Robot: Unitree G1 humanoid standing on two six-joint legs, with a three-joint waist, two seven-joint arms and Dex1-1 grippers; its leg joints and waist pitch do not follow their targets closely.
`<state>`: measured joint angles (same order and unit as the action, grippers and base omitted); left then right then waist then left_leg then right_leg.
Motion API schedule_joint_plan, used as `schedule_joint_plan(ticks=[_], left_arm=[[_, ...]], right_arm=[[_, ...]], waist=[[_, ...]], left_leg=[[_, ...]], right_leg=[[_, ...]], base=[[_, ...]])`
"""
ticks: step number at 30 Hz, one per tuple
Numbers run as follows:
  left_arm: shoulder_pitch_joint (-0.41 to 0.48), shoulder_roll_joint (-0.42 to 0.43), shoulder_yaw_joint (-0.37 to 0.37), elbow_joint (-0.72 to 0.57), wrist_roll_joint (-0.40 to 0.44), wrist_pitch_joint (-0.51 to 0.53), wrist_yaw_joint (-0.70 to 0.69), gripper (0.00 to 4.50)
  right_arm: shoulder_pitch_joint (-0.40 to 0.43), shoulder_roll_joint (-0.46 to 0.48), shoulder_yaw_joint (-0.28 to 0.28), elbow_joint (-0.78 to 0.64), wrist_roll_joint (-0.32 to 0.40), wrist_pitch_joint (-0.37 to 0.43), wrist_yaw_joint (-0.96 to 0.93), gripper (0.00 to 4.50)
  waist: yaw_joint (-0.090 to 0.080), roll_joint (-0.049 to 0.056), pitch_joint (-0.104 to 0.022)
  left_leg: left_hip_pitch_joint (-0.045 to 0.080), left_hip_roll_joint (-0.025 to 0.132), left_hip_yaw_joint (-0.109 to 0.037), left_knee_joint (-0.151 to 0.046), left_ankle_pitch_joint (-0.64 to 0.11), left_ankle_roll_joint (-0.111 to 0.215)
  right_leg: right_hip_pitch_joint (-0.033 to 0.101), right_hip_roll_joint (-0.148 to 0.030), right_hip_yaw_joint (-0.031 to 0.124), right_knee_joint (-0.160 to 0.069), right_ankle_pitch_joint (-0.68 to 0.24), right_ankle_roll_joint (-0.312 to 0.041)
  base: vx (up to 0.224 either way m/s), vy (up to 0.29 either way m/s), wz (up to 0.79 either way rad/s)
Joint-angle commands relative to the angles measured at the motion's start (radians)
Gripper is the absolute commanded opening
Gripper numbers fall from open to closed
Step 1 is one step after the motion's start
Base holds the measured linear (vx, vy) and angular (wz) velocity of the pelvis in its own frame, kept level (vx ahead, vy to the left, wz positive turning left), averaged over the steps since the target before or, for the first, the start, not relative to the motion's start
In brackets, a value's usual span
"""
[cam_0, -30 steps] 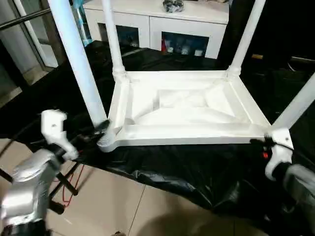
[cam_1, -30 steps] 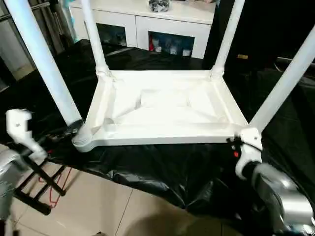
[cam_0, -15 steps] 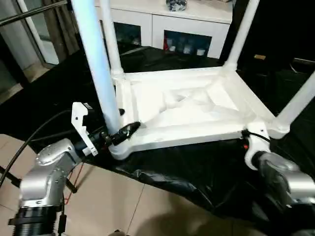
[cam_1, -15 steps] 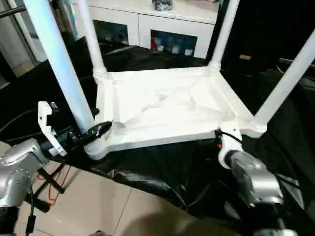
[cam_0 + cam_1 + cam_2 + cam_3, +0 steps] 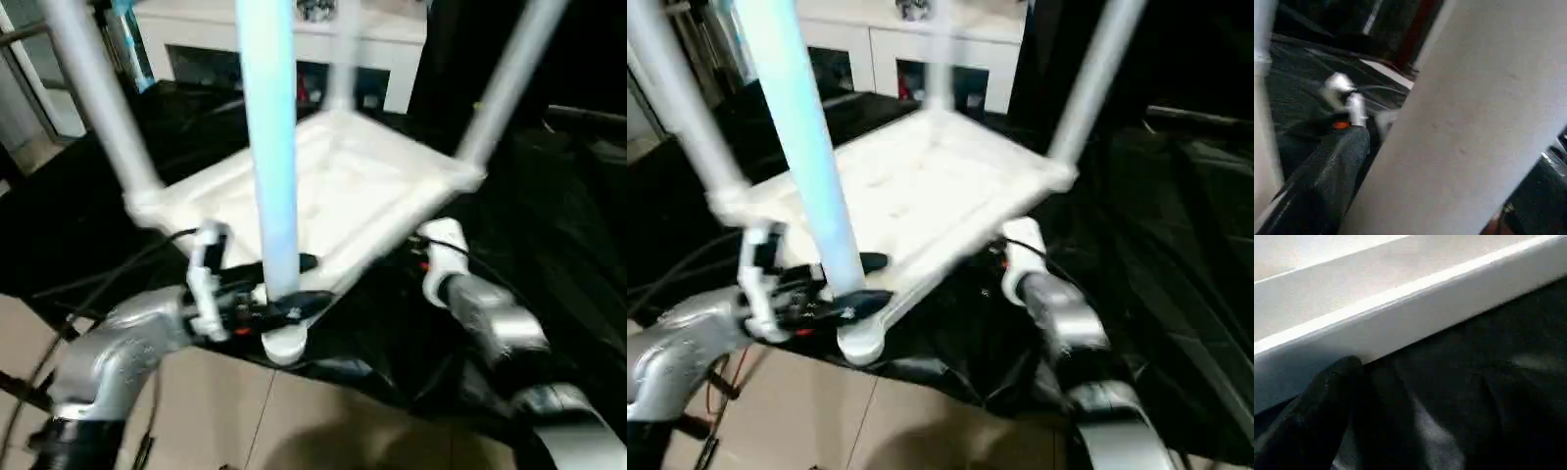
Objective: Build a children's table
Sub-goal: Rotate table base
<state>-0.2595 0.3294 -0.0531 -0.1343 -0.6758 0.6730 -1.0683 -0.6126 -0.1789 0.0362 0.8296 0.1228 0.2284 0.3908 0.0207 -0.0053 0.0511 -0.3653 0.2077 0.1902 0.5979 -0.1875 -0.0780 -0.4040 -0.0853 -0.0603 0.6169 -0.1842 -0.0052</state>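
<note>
Four legs are seen standing up from the upside-down tabletop (image 5: 333,186), one in each corner socket, so the assembly itself is judged close to done. The tabletop lies on black sheeting (image 5: 549,196) in front of a white cabinet (image 5: 294,44).

Compared with a second ago, the tabletop has been swung round: then its long edge faced the robot squarely, now one corner is pointed at the robot, with the nearest leg (image 5: 269,157) rising almost at picture centre. Little of that shift seems owed to the camera, since only the table and the arms are blurred.

The left pincer (image 5: 284,294) has stayed at the near corner. Its black fingers are spread wide on either side of the nearest leg's base, just above the round socket (image 5: 284,343). Whether the fingers are pressing on the leg cannot be told; in the left wrist view the leg is seen very close.

The right pincer (image 5: 1342,382) is at the tabletop's right-hand edge, down by the sheeting. One black finger is seen against the white rim (image 5: 1415,303); the pincer is taken as spread wide, nothing being pinched in it.

Judged from this, the tabletop is being turned, probably as a lead-in to setting it on its legs.
</note>
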Motion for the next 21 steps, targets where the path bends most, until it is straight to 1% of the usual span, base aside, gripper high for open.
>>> schedule_joint_plan(ticks=[1,2,3,4,5,6,7,8,9,10,11,12,13,14,15,16,17,19,20,21], left_arm=[[-0.041,-0.031,-0.066,0.017,0.012,0.000,-0.017,4.50],[-0.079,-0.063,-0.097,0.051,0.031,-0.010,-0.015,4.50],[-0.098,-0.082,-0.112,0.069,0.041,-0.018,-0.012,4.50],[-0.122,-0.113,-0.127,0.098,0.061,-0.034,0.005,4.50],[-0.140,-0.137,-0.139,0.127,0.090,-0.058,0.028,4.50],[-0.181,-0.191,-0.168,0.206,0.169,-0.142,0.073,4.50],[-0.181,-0.191,-0.168,0.206,0.169,-0.142,0.073,4.50],[-0.226,-0.239,-0.183,0.311,0.265,-0.240,0.170,4.50],[-0.238,-0.249,-0.187,0.343,0.292,-0.275,0.199,4.50],[-0.252,-0.258,-0.186,0.378,0.315,-0.303,0.237,4.50],[-0.263,-0.260,-0.183,0.406,0.333,-0.317,0.268,4.50],[-0.274,-0.256,-0.185,0.432,0.354,-0.341,0.293,4.50],[-0.281,-0.251,-0.181,0.449,0.368,-0.363,0.308,4.50],[-0.287,-0.243,-0.175,0.465,0.383,-0.376,0.320,4.50],[-0.285,-0.230,-0.169,0.471,0.396,-0.391,0.321,4.50],[-0.279,-0.224,-0.161,0.462,0.392,-0.388,0.317,4.50],[-0.268,-0.217,-0.150,0.451,0.391,-0.389,0.311,4.50],[-0.243,-0.198,-0.144,0.427,0.404,-0.414,0.297,4.50],[-0.218,-0.175,-0.154,0.399,0.420,-0.425,0.285,4.50],[-0.203,-0.162,-0.159,0.385,0.428,-0.432,0.277,4.50]], right_arm=[[-0.047,0.029,0.022,0.042,-0.008,-0.039,0.022,4.47],[-0.072,0.037,0.024,0.084,-0.015,-0.058,0.025,4.47],[-0.080,0.039,0.024,0.097,-0.017,-0.063,0.027,4.47],[-0.090,0.041,0.024,0.111,-0.020,-0.073,0.025,4.47],[-0.095,0.041,0.023,0.119,-0.022,-0.079,0.020,4.47],[-0.103,0.038,0.019,0.132,-0.028,-0.088,0.009,4.47],[-0.103,0.038,0.019,0.132,-0.028,-0.088,0.009,4.47],[-0.114,0.028,0.002,0.153,-0.028,-0.101,-0.013,4.47],[-0.121,0.026,-0.006,0.170,-0.031,-0.112,-0.018,4.47],[-0.126,0.020,-0.012,0.181,-0.034,-0.121,-0.026,4.47],[-0.128,0.013,-0.018,0.189,-0.037,-0.128,-0.034,4.47],[-0.131,0.003,-0.028,0.196,-0.037,-0.134,-0.042,4.47],[-0.132,-0.007,-0.036,0.199,-0.035,-0.137,-0.046,4.47],[-0.133,-0.020,-0.044,0.205,-0.033,-0.145,-0.046,4.47],[-0.131,-0.036,-0.051,0.205,-0.031,-0.150,-0.042,4.47],[-0.127,-0.044,-0.054,0.201,-0.030,-0.151,-0.040,4.47],[-0.119,-0.055,-0.056,0.192,-0.030,-0.151,-0.037,4.47],[-0.103,-0.078,-0.062,0.166,-0.027,-0.147,-0.022,4.47],[-0.086,-0.094,-0.062,0.137,-0.027,-0.139,-0.007,4.47],[-0.076,-0.100,-0.062,0.121,-0.028,-0.136,0.000,4.47]], waist=[[0.008,-0.005,-0.063],[0.010,-0.003,-0.064],[0.012,-0.002,-0.063],[0.018,-0.001,-0.064],[0.017,-0.001,-0.064],[0.021,0.002,-0.067],[0.020,-0.004,-0.068],[0.021,-0.001,-0.070],[0.019,-0.004,-0.071],[0.019,-0.003,-0.074],[0.019,-0.006,-0.075],[0.019,-0.010,-0.076],[0.020,-0.011,-0.076],[0.021,-0.021,-0.077],[0.026,-0.018,-0.077],[0.028,-0.015,-0.076],[0.029,-0.017,-0.074],[0.026,-0.026,-0.071],[0.027,-0.024,-0.070],[0.026,-0.022,-0.069]], left_leg=[[0.006,0.015,-0.003,-0.069,-0.179,0.004],[0.010,0.014,-0.001,-0.067,-0.175,0.005],[0.010,0.014,-0.001,-0.067,-0.178,0.006],[0.012,0.014,0.000,-0.065,-0.171,0.005],[0.008,0.014,0.000,-0.066,-0.165,0.008],[0.008,0.014,-0.002,-0.064,-0.151,0.010],[0.007,0.013,0.000,-0.063,-0.141,0.020],[0.002,0.013,-0.002,-0.061,-0.120,0.029],[0.001,0.010,0.000,-0.059,-0.116,0.034],[-0.002,0.010,-0.003,-0.057,-0.104,0.044],[-0.001,0.011,-0.001,-0.055,-0.100,0.055],[-0.002,0.010,-0.002,-0.055,-0.096,0.060],[-0.002,0.010,-0.002,-0.055,-0.093,0.069],[0.000,0.011,0.000,-0.054,-0.093,0.073],[0.004,0.013,0.001,-0.053,-0.092,0.078],[0.005,0.015,0.000,-0.054,-0.093,0.078],[0.004,0.015,0.002,-0.054,-0.098,0.077],[0.002,0.016,0.003,-0.055,-0.122,0.073],[0.002,0.017,0.001,-0.056,-0.127,0.071],[0.002,0.019,0.001,-0.057,-0.140,0.070]], right_leg=[[0.050,-0.042,0.039,-0.065,-0.194,-0.223],[0.048,-0.040,0.039,-0.065,-0.184,-0.225],[0.047,-0.041,0.039,-0.067,-0.185,-0.227],[0.049,-0.042,0.040,-0.064,-0.165,-0.231],[0.051,-0.041,0.041,-0.065,-0.152,-0.230],[0.055,-0.043,0.040,-0.061,-0.123,-0.234],[0.057,-0.042,0.040,-0.062,-0.100,-0.233],[0.061,-0.042,0.040,-0.060,-0.067,-0.235],[0.062,-0.041,0.040,-0.059,-0.054,-0.236],[0.067,-0.044,0.039,-0.055,-0.030,-0.239],[0.065,-0.045,0.039,-0.056,-0.022,-0.244],[0.068,-0.045,0.038,-0.055,-0.020,-0.246],[0.066,-0.045,0.038,-0.056,-0.031,-0.248],[0.066,-0.045,0.038,-0.056,-0.036,-0.249],[0.062,-0.045,0.038,-0.057,-0.049,-0.251],[0.061,-0.046,0.037,-0.056,-0.054,-0.254],[0.059,-0.045,0.036,-0.055,-0.064,-0.258],[0.059,-0.046,0.036,-0.060,-0.115,-0.248],[0.059,-0.047,0.036,-0.061,-0.128,-0.243],[0.057,-0.048,0.036,-0.065,-0.150,-0.231]], base=[[0.000,0.000,0.00],[0.000,0.000,0.00],[0.000,0.000,0.00],[0.000,0.000,0.00],[0.000,0.000,0.00],[0.000,0.000,0.00],[0.000,0.000,0.00],[0.000,0.000,0.00],[0.000,0.000,0.00],[0.000,0.000,0.00],[0.000,0.000,0.00],[0.000,0.000,0.00],[0.000,0.000,0.00],[0.000,0.000,0.00],[0.000,0.000,0.00],[0.000,0.000,0.00],[0.000,0.000,0.00],[0.000,0.000,0.00],[0.000,0.000,0.00],[0.000,0.000,0.00]])
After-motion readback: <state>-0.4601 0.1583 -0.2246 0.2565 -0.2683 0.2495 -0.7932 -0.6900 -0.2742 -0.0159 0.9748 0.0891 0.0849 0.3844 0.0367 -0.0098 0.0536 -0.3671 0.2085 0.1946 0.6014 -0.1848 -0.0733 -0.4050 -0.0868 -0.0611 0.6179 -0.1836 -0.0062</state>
